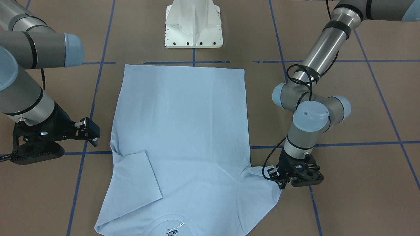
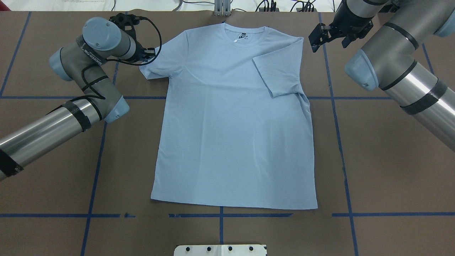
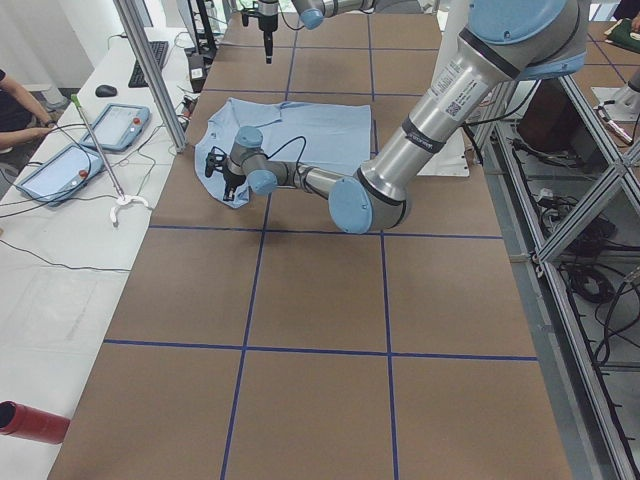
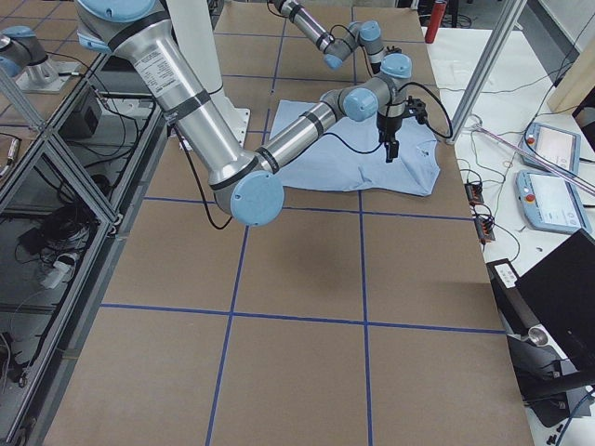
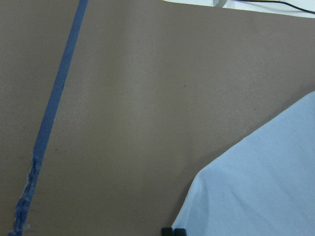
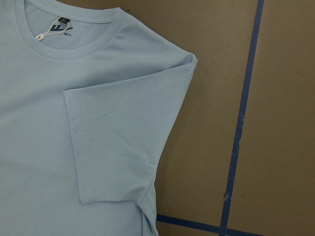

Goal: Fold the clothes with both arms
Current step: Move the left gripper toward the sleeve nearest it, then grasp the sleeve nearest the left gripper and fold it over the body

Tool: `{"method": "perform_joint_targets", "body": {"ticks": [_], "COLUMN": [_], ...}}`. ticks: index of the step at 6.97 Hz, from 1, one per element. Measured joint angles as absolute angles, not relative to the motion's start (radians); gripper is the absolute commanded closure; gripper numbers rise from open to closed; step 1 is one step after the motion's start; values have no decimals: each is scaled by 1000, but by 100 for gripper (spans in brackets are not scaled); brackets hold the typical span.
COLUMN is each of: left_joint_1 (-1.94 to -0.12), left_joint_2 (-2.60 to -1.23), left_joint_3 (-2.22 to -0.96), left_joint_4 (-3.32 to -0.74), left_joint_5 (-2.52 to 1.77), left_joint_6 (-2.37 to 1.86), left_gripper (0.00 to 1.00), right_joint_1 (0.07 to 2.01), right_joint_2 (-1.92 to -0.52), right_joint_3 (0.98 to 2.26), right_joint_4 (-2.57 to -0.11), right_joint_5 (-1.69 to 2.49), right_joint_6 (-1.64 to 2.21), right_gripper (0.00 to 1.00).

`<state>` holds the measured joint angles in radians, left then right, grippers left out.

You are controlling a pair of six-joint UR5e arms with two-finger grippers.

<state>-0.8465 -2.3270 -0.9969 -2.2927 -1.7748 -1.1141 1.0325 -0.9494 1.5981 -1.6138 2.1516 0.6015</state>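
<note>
The light blue T-shirt [image 2: 231, 135] lies flat on the brown table, collar and neck label [image 2: 239, 38] at the far edge from the robot; no print shows. The sleeve on my right side [image 6: 118, 142] is folded in over the body. The other sleeve [image 1: 259, 193] is spread out. My left gripper [image 1: 280, 183] is low at that sleeve's tip; in the left wrist view its fingertips [image 5: 173, 231] are together at the sleeve's edge [image 5: 261, 187]. My right gripper [image 2: 316, 38] hangs open and empty just outside the folded shoulder [image 1: 113, 141].
The white pedestal base [image 1: 193, 26] stands at the robot's side of the hem. Blue tape lines [image 2: 337, 106] cross the table. Cables and an operators' desk with tablets [image 3: 60, 165] lie beyond the collar end, with an upright metal post [image 3: 150, 70].
</note>
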Motion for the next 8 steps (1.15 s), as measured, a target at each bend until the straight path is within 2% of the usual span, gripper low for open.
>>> {"method": "perform_joint_targets", "body": {"ticks": [1, 3, 5, 8], "left_joint_1": [-846, -815, -751, -727], "left_joint_2": [-2349, -2478, -2646, -2703], "left_joint_3": [-1009, -997, -850, -764], "left_joint_4": [-2261, -2180, -2164, -2222], "left_joint_5": [-1776, -1776, -1768, -1729], "left_joint_6": [-1131, -1239, -1366, -1406], "left_gripper": [100, 100, 100, 100], "right_joint_1": [1032, 1032, 1035, 1037], "right_joint_2": [-949, -951, -950, -954], "right_joint_3": [1597, 1593, 1588, 1586], "right_joint_4": [-1614, -1613, -1602, -1577], "right_joint_5": [2150, 2149, 2150, 2152], "right_joint_6": [602, 600, 602, 604], "right_gripper": [0, 0, 0, 0]}}
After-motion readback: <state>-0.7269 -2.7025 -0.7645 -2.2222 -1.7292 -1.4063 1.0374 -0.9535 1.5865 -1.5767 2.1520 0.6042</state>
